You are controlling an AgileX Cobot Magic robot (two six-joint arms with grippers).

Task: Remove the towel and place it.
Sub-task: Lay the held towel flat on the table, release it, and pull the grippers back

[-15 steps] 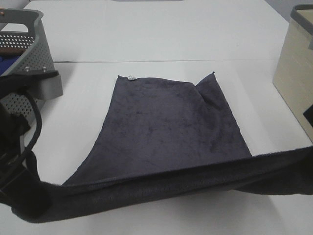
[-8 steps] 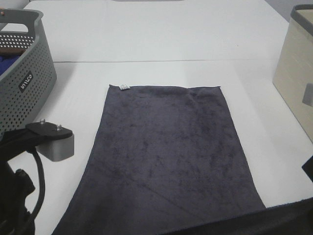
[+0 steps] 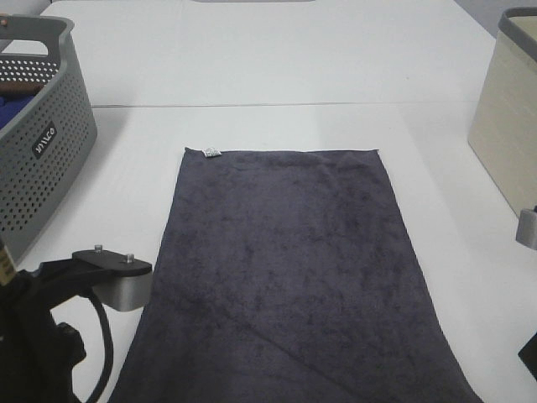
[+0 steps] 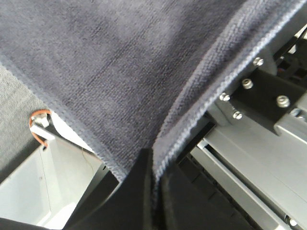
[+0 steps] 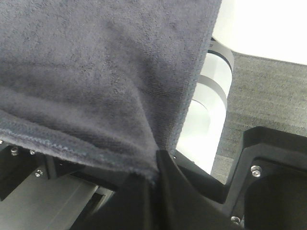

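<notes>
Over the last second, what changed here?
The towel was drawn toward the robot and now lies flat; its raised near edge dropped out of view, the folded far corner smoothed. The left gripper and right gripper stay shut on it. The basket stayed put.

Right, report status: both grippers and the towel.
Left gripper shut on towel corner. Right gripper shut on the other near corner. Rest of towel flat on table. Basket stands apart at left.

Towel [image 3: 289, 269] spread flat on table [image 3: 252, 67], fold gone.
</notes>
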